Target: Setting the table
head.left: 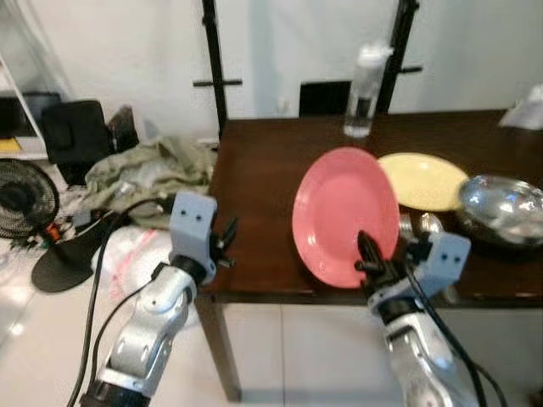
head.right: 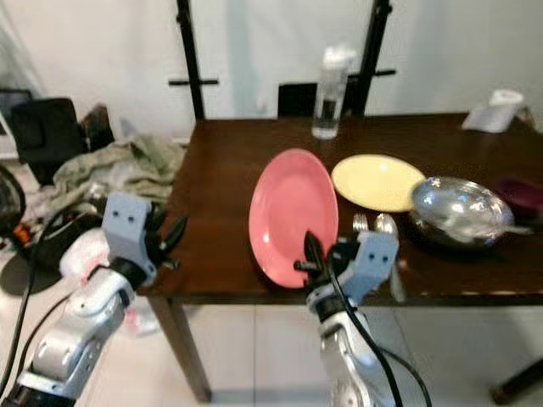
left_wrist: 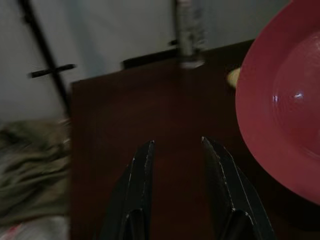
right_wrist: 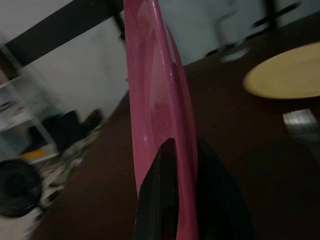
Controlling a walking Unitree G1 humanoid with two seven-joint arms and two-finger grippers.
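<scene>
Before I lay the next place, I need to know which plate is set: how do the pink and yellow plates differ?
The pink plate is tilted up on edge, pinched at its rim by the right end effector; the yellow plate lies flat on the table, untouched. The pink one looks larger, being nearer. Both are round and bare.

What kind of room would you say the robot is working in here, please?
Probably a dining corner in a lived-in home. A dark wooden table holds a yellow plate, a metal bowl and a water bottle, while clothes and a fan lie on the floor beside it.
</scene>
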